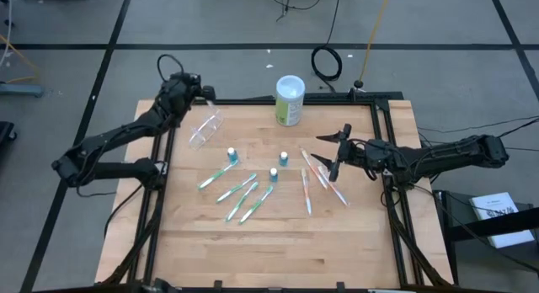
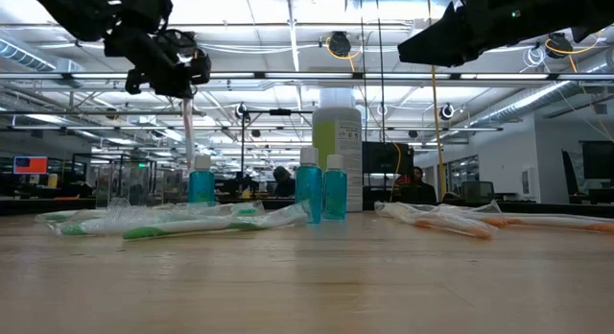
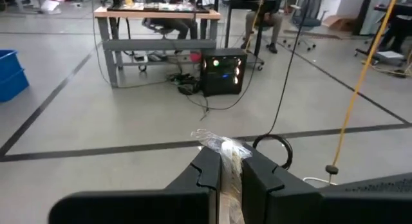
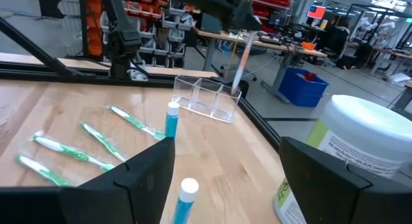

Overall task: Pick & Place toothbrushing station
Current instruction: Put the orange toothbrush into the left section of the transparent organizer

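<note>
From my remote seat, the left end effector (image 1: 200,94) sits at the upper left of the high view, pinched on a thin pale pinkish toothbrush (image 2: 188,128) that hangs roughly upright; its plastic wrapper (image 3: 226,149) crinkles out between the dark fingers (image 3: 207,176), and only the top of the brush is hidden there. The clear plastic compartmented holder (image 1: 205,128) lies just below it on the wooden tabletop (image 1: 210,251), hard to make out. Green-and-white toothbrushes (image 1: 240,196) lie mostly diagonal mid-frame, tiny teal white-capped tubes (image 1: 274,173) standing among them. The right end effector (image 1: 333,151) hovers over the pinkish brushes (image 1: 320,179), fingers spread wide, holding nothing. The big green-and-white canister (image 1: 289,100) is at top centre.
</note>
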Robot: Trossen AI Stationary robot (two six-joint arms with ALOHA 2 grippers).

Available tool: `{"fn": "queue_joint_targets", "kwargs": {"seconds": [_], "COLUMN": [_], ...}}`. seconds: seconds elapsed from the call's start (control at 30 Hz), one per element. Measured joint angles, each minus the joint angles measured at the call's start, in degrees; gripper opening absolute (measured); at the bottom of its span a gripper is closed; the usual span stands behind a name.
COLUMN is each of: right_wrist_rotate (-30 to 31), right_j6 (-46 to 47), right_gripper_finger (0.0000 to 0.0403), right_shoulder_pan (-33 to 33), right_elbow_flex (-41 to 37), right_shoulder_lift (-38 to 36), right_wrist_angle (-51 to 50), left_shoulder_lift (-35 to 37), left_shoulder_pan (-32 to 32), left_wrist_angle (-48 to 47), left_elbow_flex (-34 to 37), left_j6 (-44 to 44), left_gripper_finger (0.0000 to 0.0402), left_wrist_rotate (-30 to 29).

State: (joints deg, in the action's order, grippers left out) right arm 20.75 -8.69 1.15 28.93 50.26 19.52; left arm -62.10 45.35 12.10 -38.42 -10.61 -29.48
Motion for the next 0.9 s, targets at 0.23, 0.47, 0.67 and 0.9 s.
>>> {"fn": "queue_joint_targets", "kwargs": {"seconds": [0.23, 0.47, 0.67, 0.9], "right_wrist_rotate": [0.01, 0.02, 0.04, 0.07], "right_j6": [0.02, 0.05, 0.24, 0.25], "right_gripper_finger": [0.0268, 0.0268, 0.0267, 0.0267], "right_shoulder_pan": [0.0, 0.0, 0.0, 0.0], "right_elbow_flex": [0.0, 0.0, 0.0, 0.0], "right_shoulder_lift": [-0.02, 0.0, 0.0, -0.02], "right_wrist_angle": [-1.04, -1.53, -1.57, -1.55], "left_shoulder_lift": [-4.01, -7.3, -9.4, -11.38], "left_shoulder_pan": [1.43, 2.03, 2.03, 2.01], "left_wrist_angle": [-3.94, -4.61, -4.59, -4.56], "left_elbow_flex": [-0.83, -0.83, -0.83, -0.83], "left_j6": [-1.86, -3.09, -5.28, -6.13], "left_gripper_finger": [0.0026, 0.0026, 0.0026, 0.0026], "left_wrist_rotate": [0.11, 0.11, 0.07, 0.42]}}
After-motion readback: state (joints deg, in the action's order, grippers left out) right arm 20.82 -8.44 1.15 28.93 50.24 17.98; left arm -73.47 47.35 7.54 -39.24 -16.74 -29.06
